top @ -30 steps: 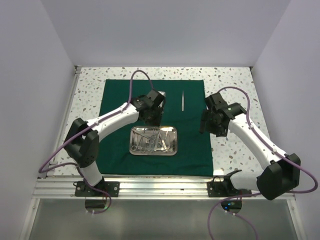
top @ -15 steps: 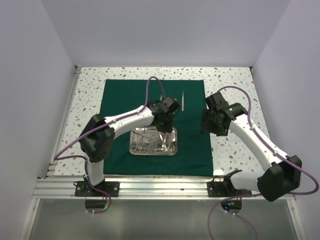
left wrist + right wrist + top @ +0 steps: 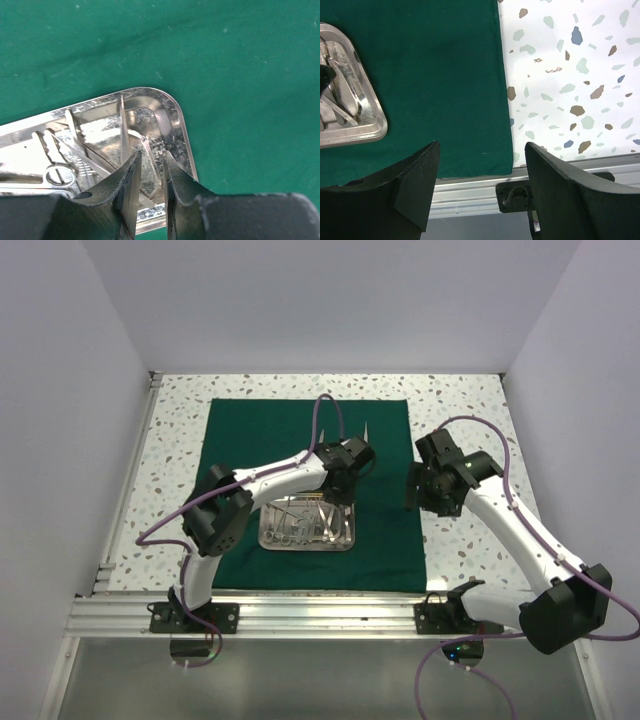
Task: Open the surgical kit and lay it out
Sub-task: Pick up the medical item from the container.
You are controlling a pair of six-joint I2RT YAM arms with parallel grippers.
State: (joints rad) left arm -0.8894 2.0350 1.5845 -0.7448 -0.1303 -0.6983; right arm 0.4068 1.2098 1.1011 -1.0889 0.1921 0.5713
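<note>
The dark green cloth (image 3: 385,530) lies spread flat on the table. The steel tray (image 3: 347,540) sits on it near the front, with several slim silver instruments (image 3: 298,523) inside. Two pairs of tweezers (image 3: 367,428) lie on the cloth beyond the tray, partly hidden by the left arm. My left gripper (image 3: 336,502) hangs low over the tray's right end. In the left wrist view the left gripper (image 3: 150,162) is narrowly open, straddling a slim instrument (image 3: 150,150) in the tray (image 3: 182,135). My right gripper (image 3: 482,145) is wide open and empty above the cloth's right edge (image 3: 505,125).
Speckled tabletop (image 3: 570,75) lies right of the cloth. The metal front rail (image 3: 470,192) and an arm's base bracket (image 3: 515,197) sit just below the right gripper. White walls enclose the table on three sides. The left arm's purple cable (image 3: 325,415) arcs over the far cloth.
My left arm has swung right and toward the front, from the far cloth to the tray's right end. The right arm has barely moved.
</note>
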